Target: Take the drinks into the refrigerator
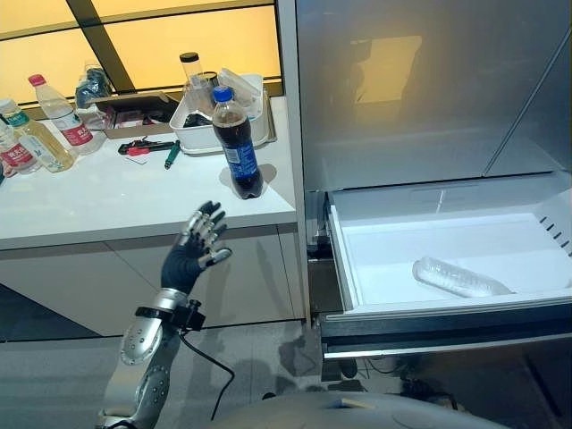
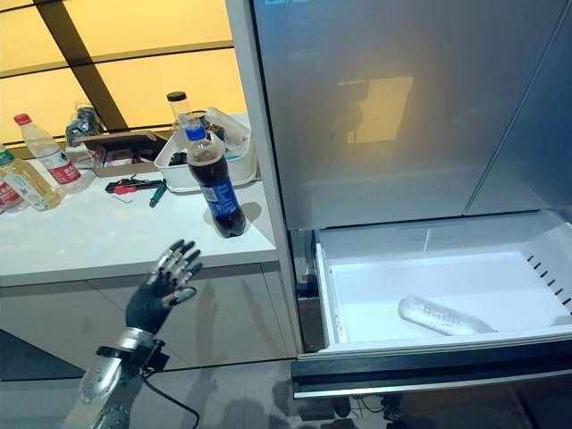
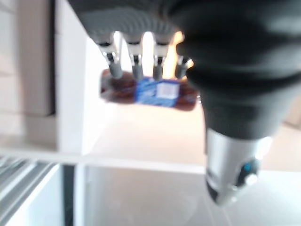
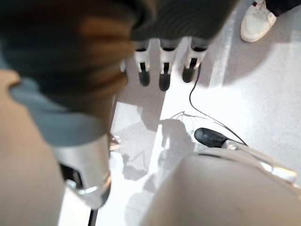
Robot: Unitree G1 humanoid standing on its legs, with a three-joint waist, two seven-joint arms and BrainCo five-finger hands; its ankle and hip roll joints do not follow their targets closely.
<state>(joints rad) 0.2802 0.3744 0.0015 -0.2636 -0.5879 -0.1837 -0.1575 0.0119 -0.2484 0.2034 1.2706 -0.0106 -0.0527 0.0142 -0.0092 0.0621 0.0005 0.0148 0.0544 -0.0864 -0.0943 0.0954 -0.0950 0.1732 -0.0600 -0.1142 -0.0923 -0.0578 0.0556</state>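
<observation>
The fridge (image 1: 429, 89) stands at my right, its upper doors closed. Its bottom drawer (image 1: 357, 286) is pulled fully out, and one clear bottle (image 1: 458, 278) lies on its side on the drawer floor, toward the front middle.

Left of the fridge runs a white counter (image 1: 107, 201), butted against the fridge side. The cola bottle (image 1: 239, 145), dark with a blue cap and blue label, stands upright near the counter's right front corner, just in front of a white tray (image 1: 201, 136) that holds a dark-capped jar (image 1: 191, 71) and other small items I cannot make out. Further left along the counter: red and green hand tools (image 1: 147, 148), a shallow box (image 1: 134, 112), and several bottles (image 1: 45, 130) of pale liquid with coloured caps at the far left edge.

My left hand (image 1: 198, 241) is raised in front of the counter's edge, below and slightly left of the cola bottle, well apart from it and touching nothing. Its fingers (image 3: 136, 63) are straight and spread, holding nothing; in the left wrist view the cola bottle shows just past the fingertips, across the counter top.

My right hand (image 4: 162, 70) hangs over the floor (image 4: 263, 94), fingers relaxed and empty. A person's white shoe (image 4: 256, 21) stands on the floor beyond it.
</observation>
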